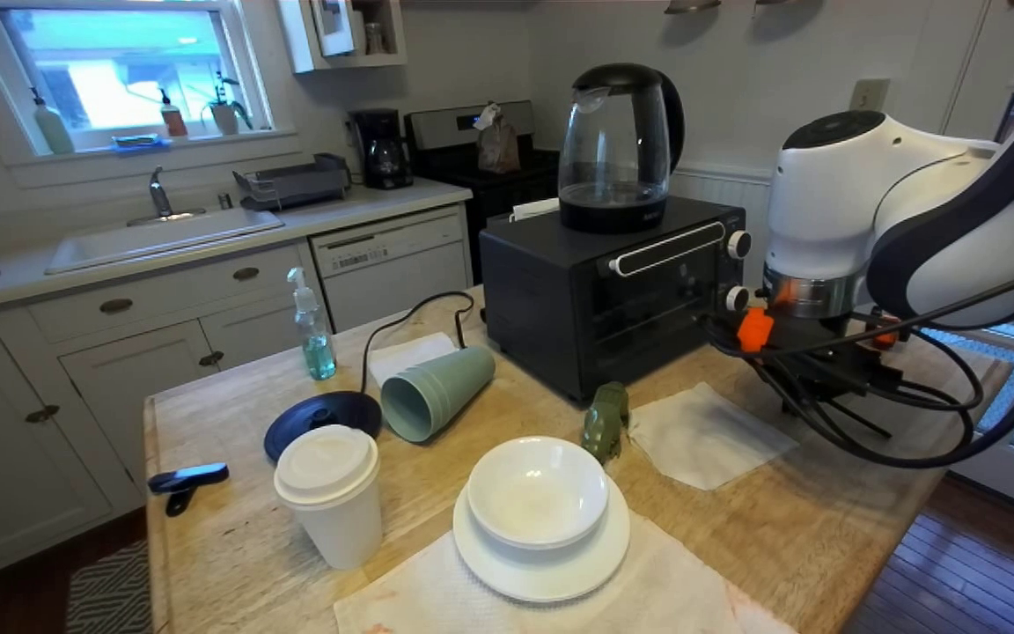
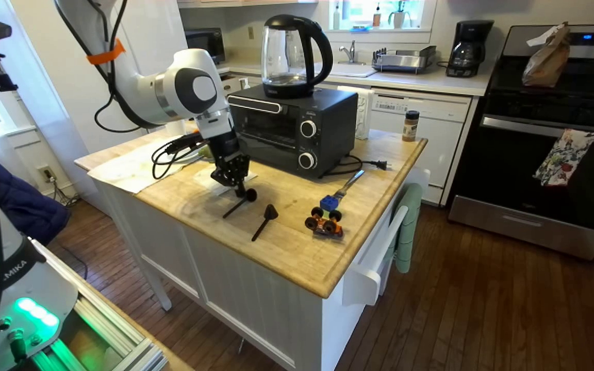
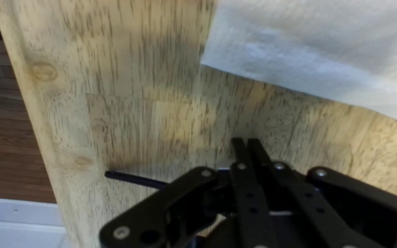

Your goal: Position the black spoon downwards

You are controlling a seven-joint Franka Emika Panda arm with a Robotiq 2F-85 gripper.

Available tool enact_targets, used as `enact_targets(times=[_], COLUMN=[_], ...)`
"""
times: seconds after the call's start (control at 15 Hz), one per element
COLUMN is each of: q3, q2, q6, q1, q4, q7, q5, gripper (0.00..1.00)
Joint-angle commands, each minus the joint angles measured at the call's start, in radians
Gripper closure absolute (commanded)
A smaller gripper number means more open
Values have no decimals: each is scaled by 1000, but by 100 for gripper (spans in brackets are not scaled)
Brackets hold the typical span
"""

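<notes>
Near fingers (image 3: 240, 152), black spoon (image 3: 135, 179) stops short of table edge (image 3: 37, 120)

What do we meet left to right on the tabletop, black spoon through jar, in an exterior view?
Black spoon, other dark utensil, toy car, fork, plug, jar.
</notes>
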Motion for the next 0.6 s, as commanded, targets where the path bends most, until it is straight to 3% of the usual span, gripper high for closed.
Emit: enact_targets(times=[0.0, 0.13, 0.53], q3=[-15, -24, -57], q2=[8, 5, 3], q6=[14, 9, -4], q1=[-1, 1, 2], q4=[-7, -7, -11], q7=[12, 17, 27], q5=[-13, -23, -42], gripper=[68, 61, 20])
